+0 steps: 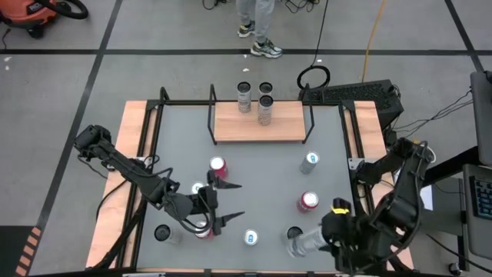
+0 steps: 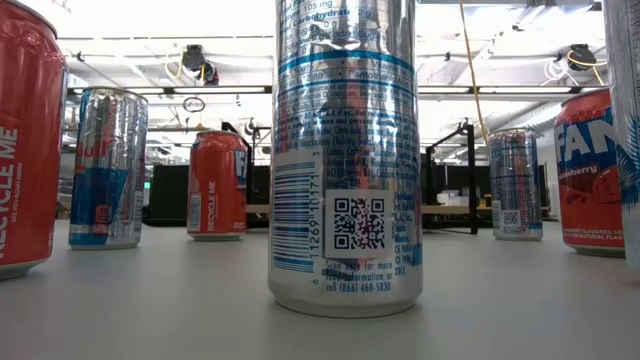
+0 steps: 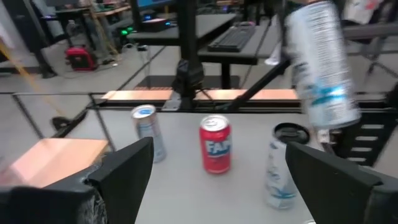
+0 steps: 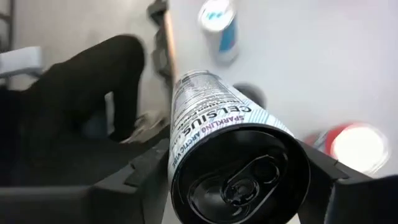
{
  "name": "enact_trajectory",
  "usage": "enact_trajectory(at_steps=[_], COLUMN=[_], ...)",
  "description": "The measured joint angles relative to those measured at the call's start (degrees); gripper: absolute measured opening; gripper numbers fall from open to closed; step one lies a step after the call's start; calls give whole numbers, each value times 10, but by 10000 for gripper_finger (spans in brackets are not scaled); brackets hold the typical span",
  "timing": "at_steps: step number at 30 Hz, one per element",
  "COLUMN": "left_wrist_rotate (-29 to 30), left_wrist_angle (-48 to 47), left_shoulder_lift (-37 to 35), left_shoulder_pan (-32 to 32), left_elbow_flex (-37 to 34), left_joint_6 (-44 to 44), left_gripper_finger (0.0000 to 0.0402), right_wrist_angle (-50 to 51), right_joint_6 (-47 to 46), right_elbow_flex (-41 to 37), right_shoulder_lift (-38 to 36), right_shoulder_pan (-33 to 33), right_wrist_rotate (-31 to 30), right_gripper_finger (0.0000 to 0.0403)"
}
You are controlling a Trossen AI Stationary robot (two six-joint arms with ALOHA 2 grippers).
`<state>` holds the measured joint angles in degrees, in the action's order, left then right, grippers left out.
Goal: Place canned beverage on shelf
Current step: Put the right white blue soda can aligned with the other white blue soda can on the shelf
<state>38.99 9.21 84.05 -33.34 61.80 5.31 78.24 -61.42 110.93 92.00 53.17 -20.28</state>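
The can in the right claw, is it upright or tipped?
Tipped: the silver can lies sideways in the right claw, above the table.

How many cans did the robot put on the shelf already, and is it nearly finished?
Three cans stand at the back of the shelf. The right gripper is holding a silver can, tilted, near the table's front edge. The left gripper is open and empty. About seven cans still stand on the grey table, like the red can, so plenty is left.
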Motion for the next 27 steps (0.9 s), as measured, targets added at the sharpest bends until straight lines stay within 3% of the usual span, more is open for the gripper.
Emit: enact_trajectory(at_steps=[11,16,23,27], left_wrist_rotate=[-13,-11,123,112], left_wrist_angle=[6,5,7,7], left_shoulder_lift=[0,13,38,43], left_shoulder_pan=[-4,-4,0,2], left_elbow_flex=[0,0,0,0], left_joint_6=[-9,-44,-105,-131], left_gripper_finger=[365,365,365,365], right_wrist_angle=[-54,-91,-138,-194], right_joint_6=[197,263,269,300], right_elbow_flex=[0,-37,-109,-149], right_shoulder_lift=[1,1,1,1], right_shoulder_pan=[-42,-49,-70,-90], right_wrist_rotate=[-208,-320,-352,-367], right_gripper_finger=[226,227,226,227])
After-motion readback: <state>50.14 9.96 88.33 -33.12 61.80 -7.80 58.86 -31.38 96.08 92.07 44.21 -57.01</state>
